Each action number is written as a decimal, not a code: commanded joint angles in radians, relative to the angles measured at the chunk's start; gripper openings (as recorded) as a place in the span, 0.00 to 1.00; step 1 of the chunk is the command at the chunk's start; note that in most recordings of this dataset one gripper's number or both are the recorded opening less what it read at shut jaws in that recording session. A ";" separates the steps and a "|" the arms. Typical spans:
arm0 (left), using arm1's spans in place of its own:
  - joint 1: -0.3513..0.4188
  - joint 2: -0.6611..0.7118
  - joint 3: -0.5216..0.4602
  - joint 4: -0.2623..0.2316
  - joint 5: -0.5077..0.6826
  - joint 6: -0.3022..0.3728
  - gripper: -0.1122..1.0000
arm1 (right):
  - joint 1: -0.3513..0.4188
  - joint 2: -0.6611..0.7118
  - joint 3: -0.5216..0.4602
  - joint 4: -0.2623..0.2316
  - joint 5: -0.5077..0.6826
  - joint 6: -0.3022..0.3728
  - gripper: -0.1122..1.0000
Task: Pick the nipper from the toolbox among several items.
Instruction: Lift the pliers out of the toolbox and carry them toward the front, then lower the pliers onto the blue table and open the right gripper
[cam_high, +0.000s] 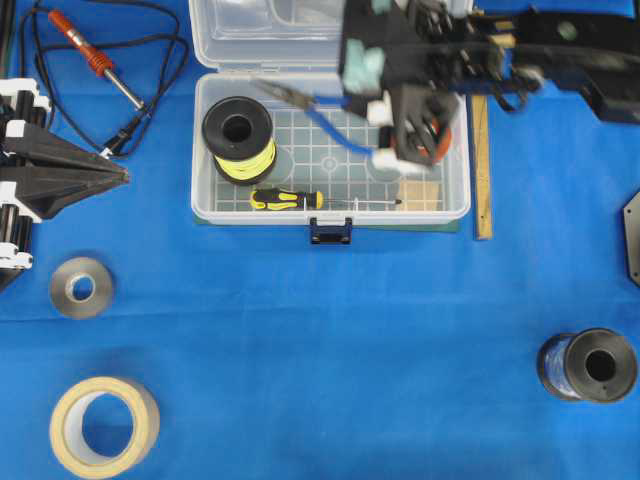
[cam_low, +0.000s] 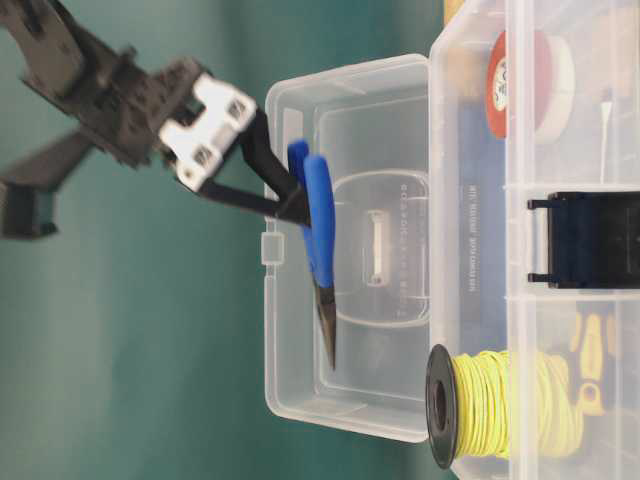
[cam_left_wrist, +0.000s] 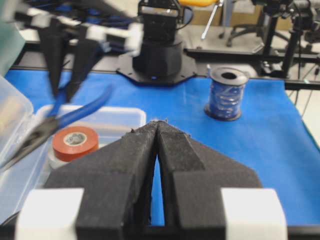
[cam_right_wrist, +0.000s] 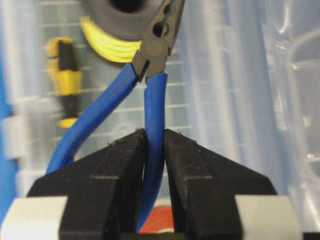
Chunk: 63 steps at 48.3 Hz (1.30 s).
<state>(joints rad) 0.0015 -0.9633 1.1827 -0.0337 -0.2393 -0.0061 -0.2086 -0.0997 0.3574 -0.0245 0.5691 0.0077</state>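
The nipper (cam_high: 305, 103), with blue handles and dark pointed jaws, hangs above the floor of the open clear toolbox (cam_high: 198, 160). My right gripper (cam_high: 368, 135) is shut on one blue handle; the other handle splays free. In the right wrist view the pads (cam_right_wrist: 132, 150) clamp that handle (cam_right_wrist: 155, 115). The table-level view shows the nipper (cam_low: 318, 225) lifted clear of the box, held by the right gripper (cam_low: 293, 200). My left gripper (cam_high: 122, 175) is shut and empty, left of the toolbox; its own view (cam_left_wrist: 158, 125) shows its tips together.
In the toolbox lie a yellow wire spool (cam_high: 238, 138), a black-and-yellow screwdriver (cam_high: 288, 199), a wooden block (cam_high: 420, 194) and an orange tape roll (cam_left_wrist: 75, 142). Around it are a soldering iron (cam_high: 95, 55), a ruler (cam_high: 483, 170), two tape rolls (cam_high: 82, 288) (cam_high: 105, 427) and a blue wire spool (cam_high: 588, 366).
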 joint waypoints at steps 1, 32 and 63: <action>-0.002 0.005 -0.015 -0.002 -0.003 -0.002 0.10 | 0.069 -0.044 0.012 0.006 -0.035 0.012 0.22; -0.002 0.006 -0.005 -0.003 -0.003 -0.002 0.10 | 0.357 0.206 0.114 0.006 -0.245 0.299 0.22; 0.000 0.005 -0.005 -0.003 -0.003 -0.003 0.10 | 0.362 0.265 0.103 0.002 -0.176 0.344 0.40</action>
<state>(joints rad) 0.0015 -0.9633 1.1858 -0.0353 -0.2378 -0.0077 0.1626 0.1933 0.4817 -0.0215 0.3728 0.3513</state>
